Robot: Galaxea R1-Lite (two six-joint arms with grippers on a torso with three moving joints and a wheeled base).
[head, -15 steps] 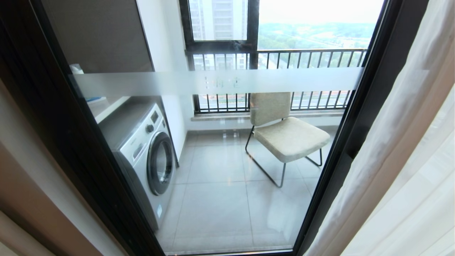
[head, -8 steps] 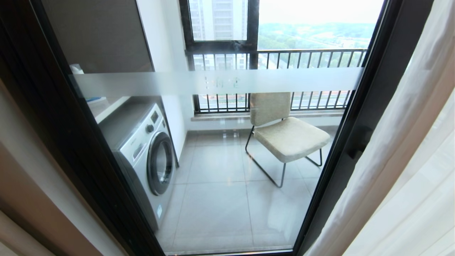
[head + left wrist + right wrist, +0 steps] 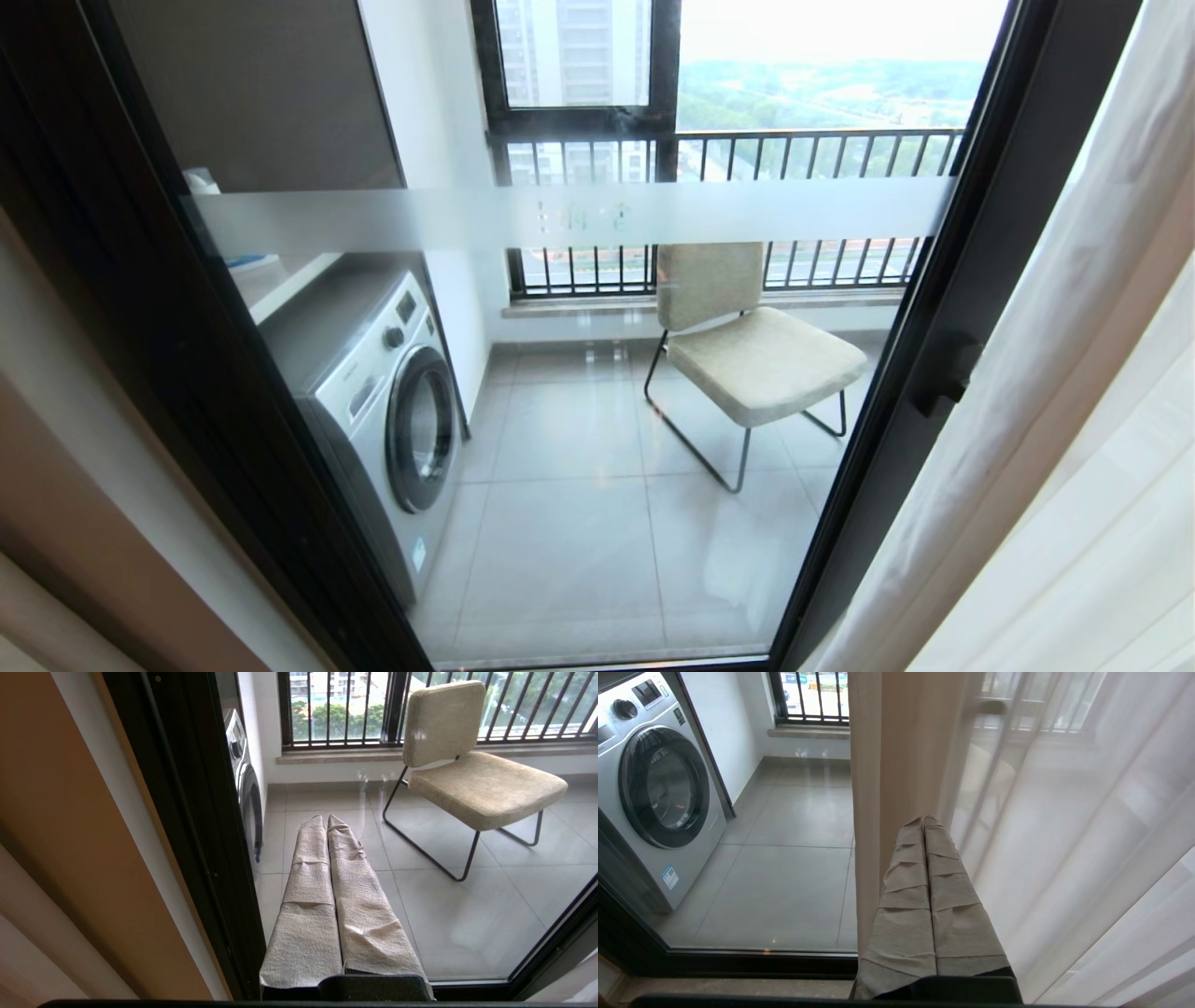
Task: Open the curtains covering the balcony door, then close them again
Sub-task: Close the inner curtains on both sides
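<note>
The balcony door (image 3: pixel 579 523) is a clear glass panel in a black frame, with a frosted band (image 3: pixel 579 217) and a black handle (image 3: pixel 945 371) on its right side. The curtains hang bunched at the right, off the glass: the opaque beige layer (image 3: pixel 1036 420) and the sheer white voile (image 3: pixel 1111 541). Neither gripper shows in the head view. My right gripper (image 3: pixel 923 819), wrapped in beige tape, is shut and empty, just before the beige curtain edge (image 3: pixel 887 765) and the sheer (image 3: pixel 1064 835). My left gripper (image 3: pixel 325 817) is shut and empty too, before the glass near the left door frame (image 3: pixel 187 812).
Behind the glass on the balcony stand a washing machine (image 3: pixel 383 392) at the left and a beige chair (image 3: pixel 756 359) on a tiled floor. A black-framed window with railing bars (image 3: pixel 728 149) closes the far side. A wall (image 3: pixel 84 448) flanks the door's left.
The curtain's edge has drifted a little to the right, so the door handle now shows in full. The door and the rest of the scene have not moved.
</note>
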